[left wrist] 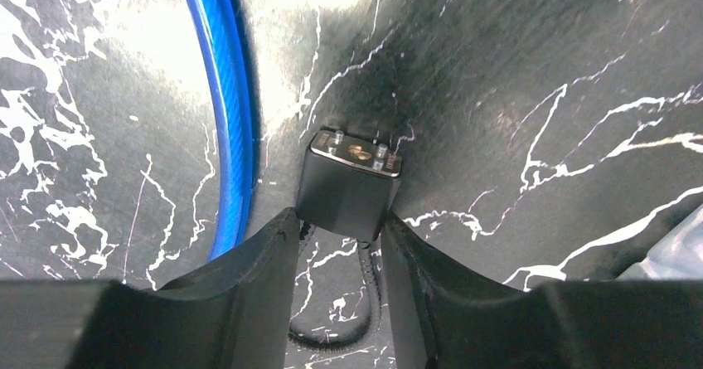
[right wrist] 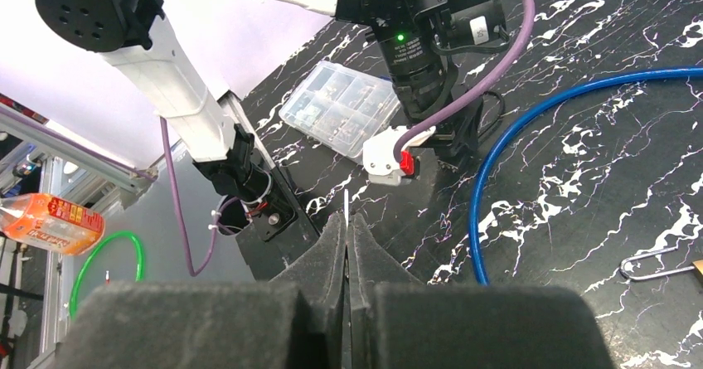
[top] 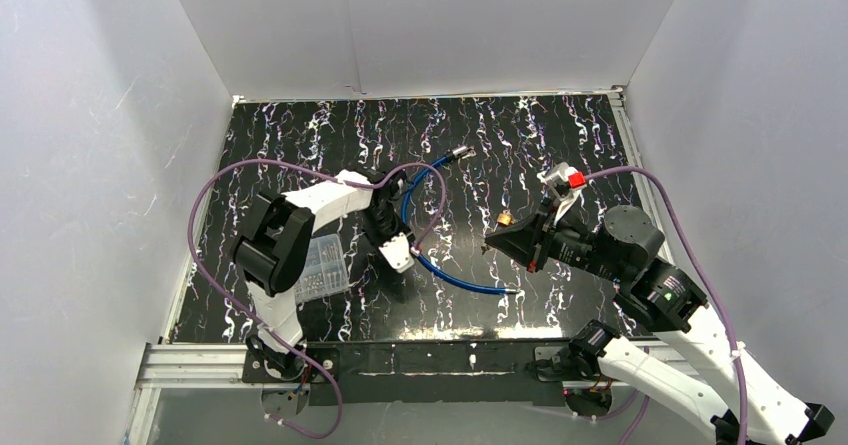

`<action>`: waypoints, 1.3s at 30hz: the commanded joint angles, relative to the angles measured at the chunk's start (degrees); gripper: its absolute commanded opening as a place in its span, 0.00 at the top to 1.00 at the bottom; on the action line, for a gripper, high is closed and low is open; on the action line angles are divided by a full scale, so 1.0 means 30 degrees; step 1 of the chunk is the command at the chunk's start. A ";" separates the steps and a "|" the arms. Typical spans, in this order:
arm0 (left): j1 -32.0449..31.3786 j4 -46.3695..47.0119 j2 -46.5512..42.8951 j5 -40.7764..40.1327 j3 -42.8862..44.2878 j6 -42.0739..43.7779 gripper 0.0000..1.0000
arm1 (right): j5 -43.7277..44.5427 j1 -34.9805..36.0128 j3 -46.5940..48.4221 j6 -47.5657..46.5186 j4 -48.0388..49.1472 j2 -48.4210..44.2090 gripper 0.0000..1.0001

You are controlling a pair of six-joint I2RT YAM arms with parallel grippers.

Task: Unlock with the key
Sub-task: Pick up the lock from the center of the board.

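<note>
1. The task looks to be at an early stage. The lock (left wrist: 348, 191) sits on the tabletop (left wrist: 539, 70) just beside a blue cable (left wrist: 232, 112), with its keyhole face bare and nothing in it.
2. The left gripper (left wrist: 337, 220) has one finger on each side of the lock's black body. Both seem to touch its flanks, so I judge it is clasping the lock to steady it.
3. The right gripper (right wrist: 346, 224) is pressed together on a thin metal sliver that sticks out between its pads, which I take to be the key (right wrist: 346, 203). It is held well apart from the lock, off to the lock's right.
4. What is left is to carry the key across, line it up with the keyhole, push it in and turn it.
5. The left arm is folded over with its wrist aimed down at the tabletop. The right arm reaches in high above the tabletop, with its gripper aimed toward the left arm.
</note>
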 commanded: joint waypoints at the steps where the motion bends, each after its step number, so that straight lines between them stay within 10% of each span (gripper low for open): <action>1: -0.0583 -0.0677 -0.0726 0.1210 -0.0507 -0.2072 0.63 | -0.0348 -0.0135 0.0254 0.0100 0.0449 0.0025 0.99; 24: -0.1279 0.0007 -0.1113 0.1196 -0.1156 -0.3956 0.40 | -0.0658 -0.0374 0.0109 0.0387 0.0590 0.0160 0.99; 39: -0.1200 0.1431 -0.2931 0.3272 -0.1859 -0.5879 0.90 | -0.0541 -0.0784 0.0429 0.0133 -0.0035 0.0068 0.99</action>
